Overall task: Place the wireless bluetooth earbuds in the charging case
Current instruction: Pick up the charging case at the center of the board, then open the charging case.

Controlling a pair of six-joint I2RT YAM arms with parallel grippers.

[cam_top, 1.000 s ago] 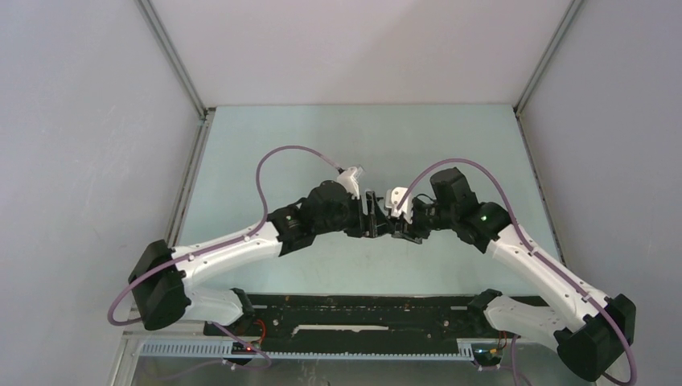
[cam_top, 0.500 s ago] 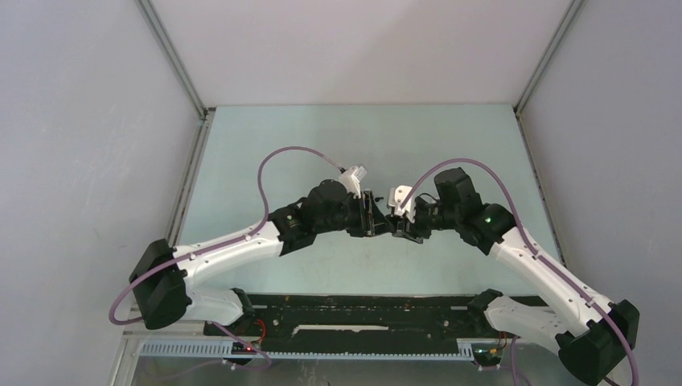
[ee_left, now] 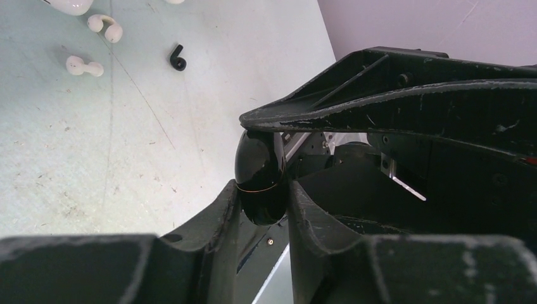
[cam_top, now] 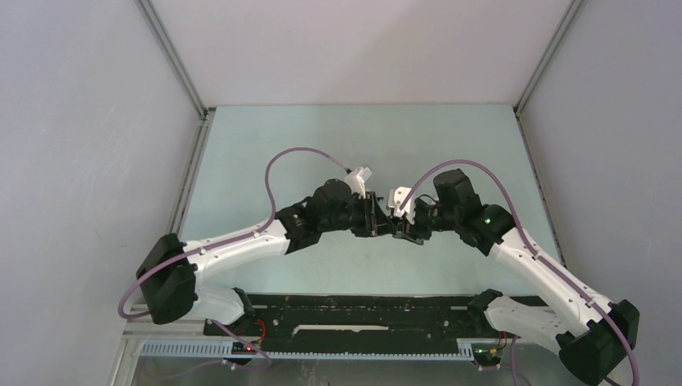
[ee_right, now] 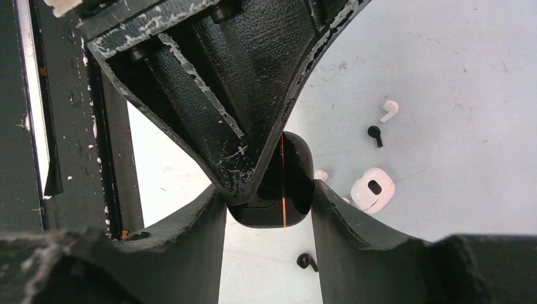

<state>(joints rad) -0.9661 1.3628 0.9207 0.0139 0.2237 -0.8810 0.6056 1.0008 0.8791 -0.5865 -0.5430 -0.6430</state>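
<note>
A glossy black charging case [ee_left: 258, 166] hangs above the table where the two grippers meet. In the left wrist view my left gripper [ee_left: 264, 190] is shut on it, both fingers pressing its sides. In the right wrist view the same case [ee_right: 292, 183] sits between the fingers of my right gripper [ee_right: 267, 193], which is shut on it, and a left finger [ee_right: 234, 95] covers its upper left part. On the table lie loose earbuds: white ones [ee_left: 104, 26] [ee_left: 83, 65] [ee_right: 389, 110] and black ones [ee_left: 178, 58] [ee_right: 375, 134] [ee_right: 306, 261].
A closed white charging case [ee_right: 372, 189] lies on the pale green table [cam_top: 273, 153] beside the earbuds. In the top view the two wrists [cam_top: 371, 217] [cam_top: 406, 221] meet at the table's middle, and grey walls [cam_top: 88, 145] bound the table on three sides.
My left gripper has closed from wide open onto the black case, and its arm has edged to the right. The right gripper has held still.
</note>
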